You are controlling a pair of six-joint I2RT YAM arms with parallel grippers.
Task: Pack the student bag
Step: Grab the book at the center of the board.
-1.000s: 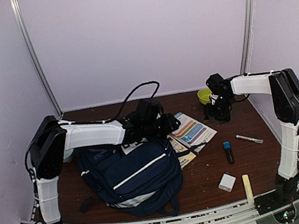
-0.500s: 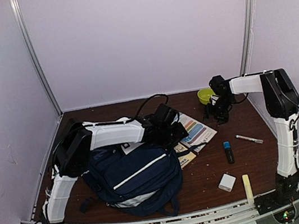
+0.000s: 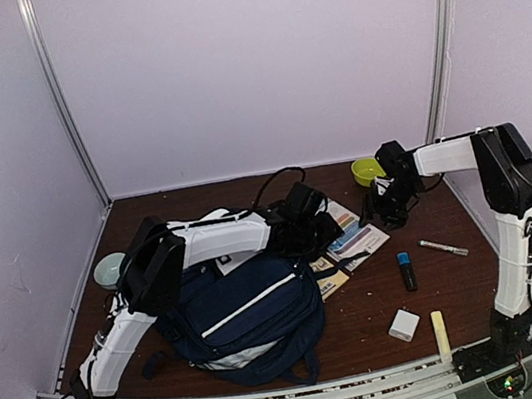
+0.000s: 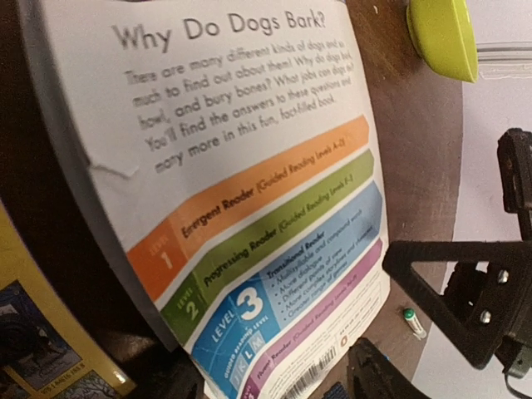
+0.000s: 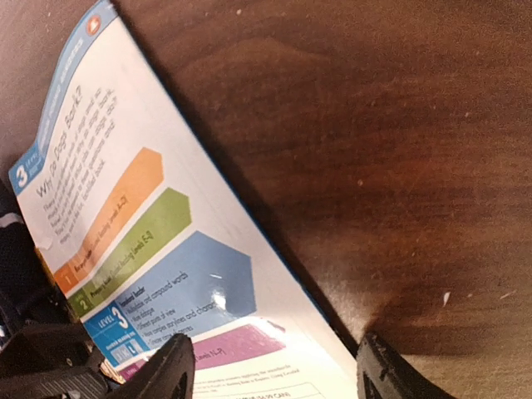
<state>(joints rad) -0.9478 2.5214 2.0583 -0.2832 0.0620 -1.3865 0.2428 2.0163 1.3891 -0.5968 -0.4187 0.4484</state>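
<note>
The navy student bag [image 3: 238, 310] with a white stripe lies at the near left of the table. A booklet titled "Why Do Dogs Bark?" [image 3: 358, 236] lies to its right, on top of a yellow book [image 3: 326, 273]. My left gripper [image 3: 321, 239] reaches over the bag to the booklet's left side. In the left wrist view the booklet [image 4: 249, 191] fills the frame, and the gripper [image 4: 274, 386] is open at its lower edge. My right gripper [image 3: 379, 212] is at the booklet's right edge. It is open [image 5: 274, 374], with the booklet's corner [image 5: 166, 249] between the fingers.
A green bowl [image 3: 367, 170] stands at the back right and a pale bowl [image 3: 108, 271] at the left. A marker pen [image 3: 444, 248], a blue highlighter [image 3: 407, 270], a white eraser [image 3: 403, 324] and a yellow highlighter [image 3: 439, 331] lie at the right front.
My left arm has stretched to the right over the bag, up to the booklet. My right gripper has come down and left onto the booklet's right edge.
</note>
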